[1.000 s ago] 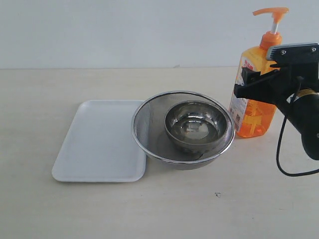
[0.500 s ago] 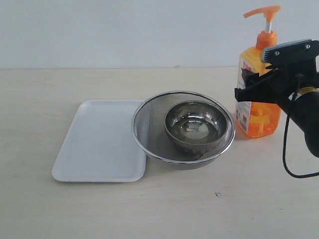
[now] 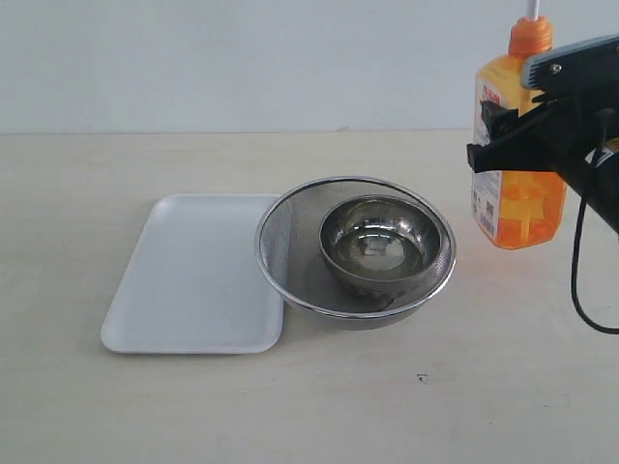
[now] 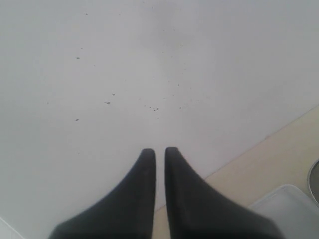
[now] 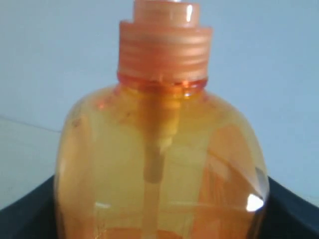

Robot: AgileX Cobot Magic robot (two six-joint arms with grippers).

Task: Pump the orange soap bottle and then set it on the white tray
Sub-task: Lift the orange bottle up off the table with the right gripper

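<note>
While fingers (image 3: 505, 155) grip one bottle (image 3: 527, 208), one tray (image 3: 193, 275) lies.

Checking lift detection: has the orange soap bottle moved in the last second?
Yes. The orange soap bottle, clamped in the right gripper, has risen off the table and shifted right, away from the mesh strainer.

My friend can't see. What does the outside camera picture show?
The right gripper grips an orange soap bottle at the right of a pale table. A steel mesh strainer with a metal bowl inside sits mid-table, a white tray beside it.
</note>
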